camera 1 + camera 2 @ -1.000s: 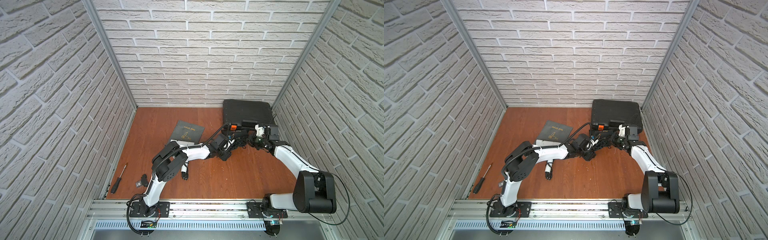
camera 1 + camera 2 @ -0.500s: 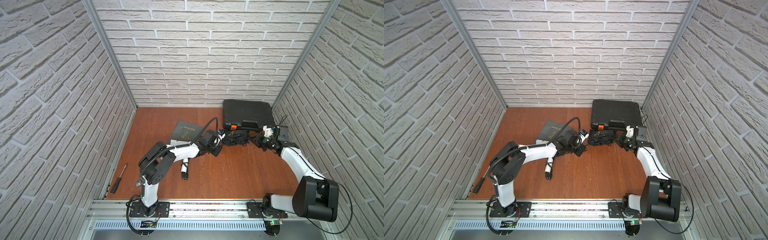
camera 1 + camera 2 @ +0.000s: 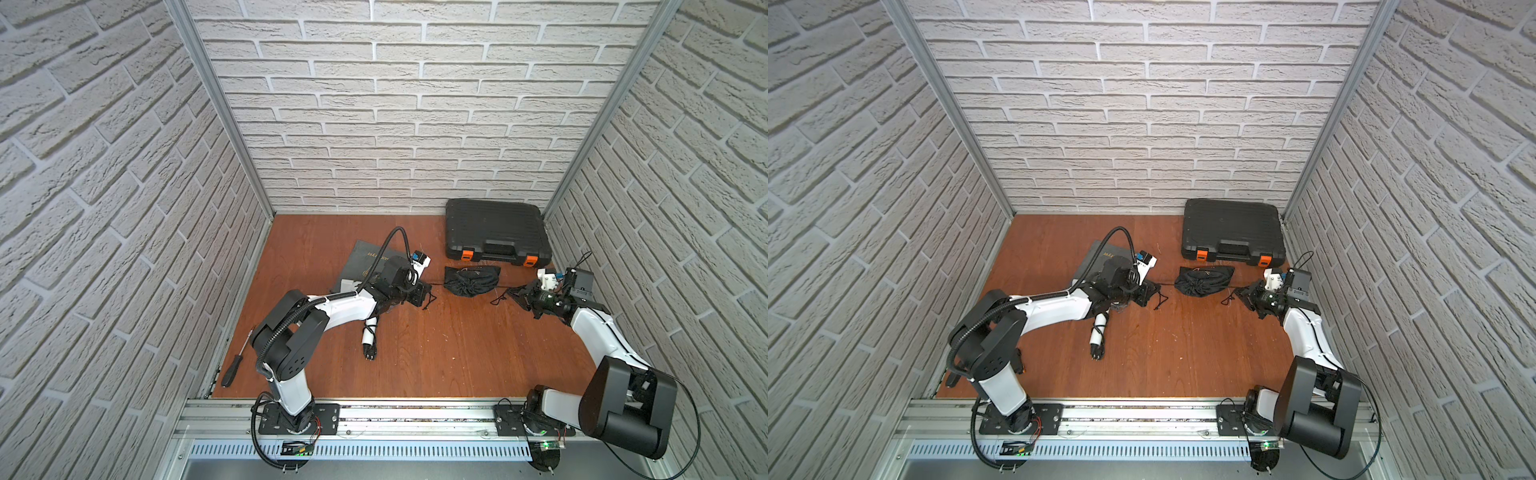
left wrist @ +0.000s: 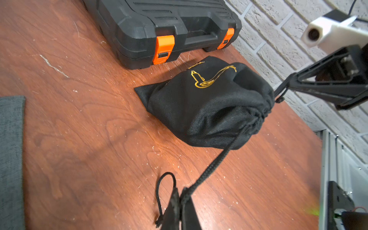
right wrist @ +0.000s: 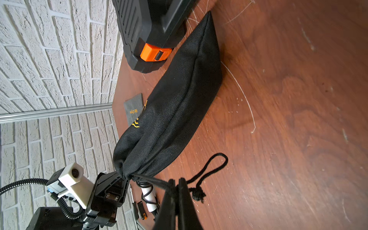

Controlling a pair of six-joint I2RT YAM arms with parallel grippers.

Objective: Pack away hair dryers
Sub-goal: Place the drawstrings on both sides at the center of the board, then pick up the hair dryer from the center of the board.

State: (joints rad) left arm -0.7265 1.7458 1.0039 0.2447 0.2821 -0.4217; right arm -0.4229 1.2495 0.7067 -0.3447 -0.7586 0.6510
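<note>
A black drawstring bag [image 3: 471,281] lies bulging in front of the case, its mouth cinched; what it holds is hidden. My left gripper [image 4: 181,197] is shut on one drawstring [image 4: 217,161], left of the bag [image 3: 1204,280] in both top views. My right gripper [image 5: 177,183] is shut on the other drawstring, right of the bag [image 5: 175,103]. Both cords run taut to the mouth. A white hair dryer shows only its cord-wound handle [image 3: 369,338] from under my left forearm. The dark dryer is out of view.
A shut black hard case [image 3: 496,232] with orange latches stands at the back right, just behind the bag. A flat grey fabric bag [image 3: 365,259] lies behind my left wrist. A screwdriver [image 3: 232,365] lies by the left wall.
The left gripper closed on a drawstring. Both grippers then drew apart, left going left and right going right, and the bag's mouth pulled shut.
</note>
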